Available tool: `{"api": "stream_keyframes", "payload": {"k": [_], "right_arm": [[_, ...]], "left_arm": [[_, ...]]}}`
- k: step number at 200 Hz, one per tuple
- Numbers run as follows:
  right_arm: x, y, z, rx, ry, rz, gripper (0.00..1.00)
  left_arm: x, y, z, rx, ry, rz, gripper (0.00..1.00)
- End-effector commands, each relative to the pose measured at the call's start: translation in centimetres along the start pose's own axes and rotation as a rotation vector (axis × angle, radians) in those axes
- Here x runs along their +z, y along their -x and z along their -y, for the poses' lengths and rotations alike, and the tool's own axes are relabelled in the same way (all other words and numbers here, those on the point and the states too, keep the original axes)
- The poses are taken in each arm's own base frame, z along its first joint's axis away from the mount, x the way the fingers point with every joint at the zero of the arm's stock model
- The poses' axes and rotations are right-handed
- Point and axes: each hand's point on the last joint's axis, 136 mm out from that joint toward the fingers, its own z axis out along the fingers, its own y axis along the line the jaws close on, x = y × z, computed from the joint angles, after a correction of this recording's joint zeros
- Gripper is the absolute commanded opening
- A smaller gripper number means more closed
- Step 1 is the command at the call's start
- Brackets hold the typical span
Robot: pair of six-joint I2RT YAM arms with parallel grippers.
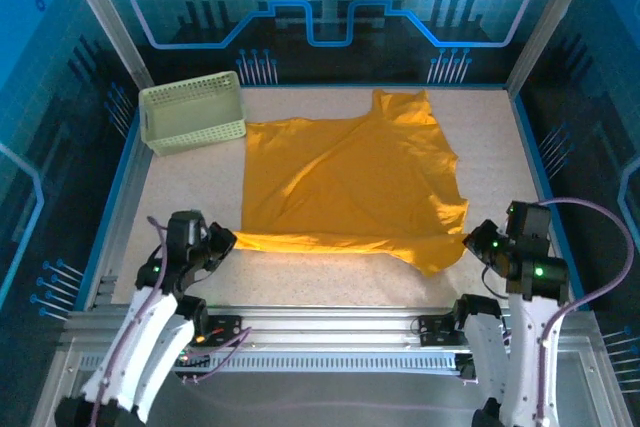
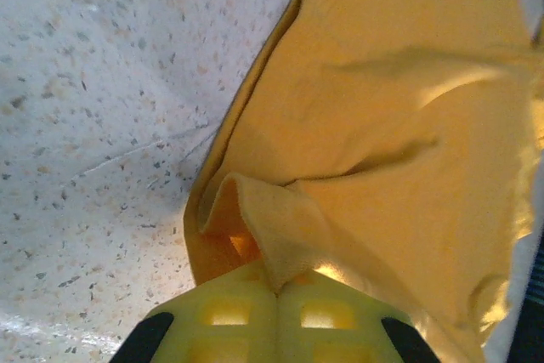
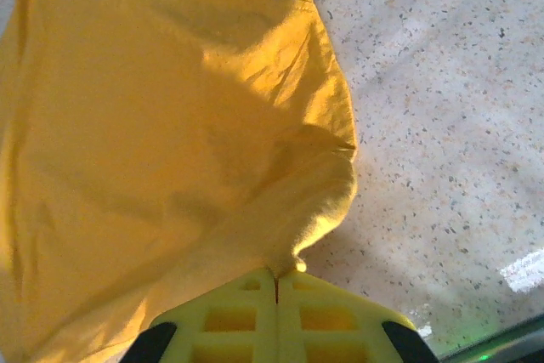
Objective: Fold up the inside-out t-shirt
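Along the near edge of the tabletop (image 1: 320,287) we see two grippers. The left gripper (image 1: 222,240) pinches the near-left corner of the shirt (image 1: 345,182), and the right gripper (image 1: 470,242) pinches its near-right corner. The one shirt lies spread mid-tabletop, with bare strips along the near, left and right edges. One basket (image 1: 192,113) sits at the far-left corner, just beside the shirt.

Pale speckled tabletop (image 1: 180,197), blue-rimmed. Mustard-yellow t-shirt (image 1: 350,187) spread across centre, reaching toward 12 and 5 o'clock. Pale green lattice basket (image 1: 192,117) at 10 o'clock, hard by shirt's corner (contact unclear).
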Motion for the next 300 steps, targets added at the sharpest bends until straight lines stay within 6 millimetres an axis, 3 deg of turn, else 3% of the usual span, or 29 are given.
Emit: {"api": "stream_keyframes", "payload": {"k": [1, 68, 129, 197, 274, 288, 300], "right_arm": [[1.1, 3.0, -1.6, -0.056, 0.022, 0.049, 0.00], [6.4, 8.5, -6.8, -0.218, -0.045, 0.013, 0.00], [9.4, 14.2, -11.4, -0.267, -0.100, 0.079, 0.01], [14.5, 16.0, -15.6, -0.334, -0.122, 0.023, 0.02], [17.8, 18.1, -16.9, -0.360, -0.166, 0.025, 0.02], [18.5, 18.0, -17.0, -0.361, -0.164, 0.011, 0.08], [19.0, 17.9, -17.1, -0.368, -0.162, -0.005, 0.19]], "left_arm": [[0.1, 1.5, 4.6, 0.135, -0.067, 0.007, 0.00], [2.9, 7.9, 6.9, 0.191, 0.108, 0.166, 0.01], [5.8, 11.3, 8.5, 0.218, 0.186, 0.207, 0.00], [8.9, 13.4, 8.1, 0.210, 0.251, 0.191, 0.00], [11.4, 14.7, 8.3, 0.235, 0.297, 0.162, 0.00], [11.8, 14.5, 8.2, 0.233, 0.302, 0.143, 0.08], [11.8, 14.4, 8.1, 0.228, 0.307, 0.137, 0.23]]}}
